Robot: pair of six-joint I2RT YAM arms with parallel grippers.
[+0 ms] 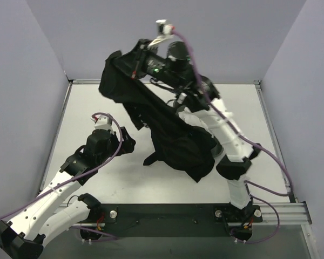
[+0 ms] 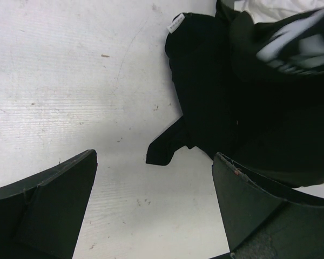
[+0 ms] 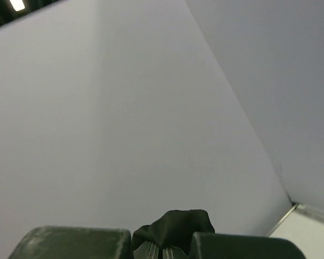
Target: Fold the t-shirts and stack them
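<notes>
Setting: a white table (image 1: 92,108), boxed on three sides by pale lilac walls (image 1: 27,54), with both my arm bases at its near edge.

Item 1, my right claw (image 3: 163,247): raised high above the table's far half. The jaws are pressed together on a pinch of black cloth, which bulges up between them in the wrist view.

Item 2, lifted black t-shirt (image 1: 151,110): hangs from that claw in a long slanting drape down to the table's middle.

Item 3, heap of black t-shirt cloth (image 2: 205,102): on the table, right of its centre. It shows blurred white printed lettering (image 2: 297,48) and a small white label (image 2: 175,22). I cannot tell how many shirts are in it.

Item 4, white garment (image 2: 270,6): a strip showing past the heap, toward the table's far side.

Item 5, my left claw (image 2: 154,202): low over the table's left-centre. The jaws are spread wide with only bare table between them. A black sleeve tip (image 2: 162,154) lies just ahead, apart from both fingers.
</notes>
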